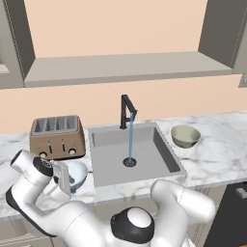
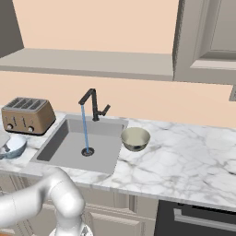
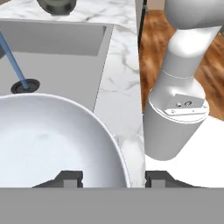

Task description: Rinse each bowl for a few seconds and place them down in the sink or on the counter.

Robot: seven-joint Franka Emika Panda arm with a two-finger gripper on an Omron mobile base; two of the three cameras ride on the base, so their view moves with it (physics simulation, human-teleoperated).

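Water (image 1: 130,142) streams into the sink (image 1: 164,149); end effector (image 3: 113,178), parted, straddles the blue bowl's (image 1: 77,172) rim.

A peach wall (image 1: 144,24) runs behind everything, crossed by a long grey ledge (image 1: 125,67) with grey cabinets (image 2: 207,37) at 2 o'clock in the right base view. A bronze toaster (image 1: 57,136) stands at 9 o'clock in the left base view, against the wall. A dark oven front (image 2: 198,219) sits at 5 o'clock, and the hand view shows wood floor (image 3: 153,48) at 1 o'clock
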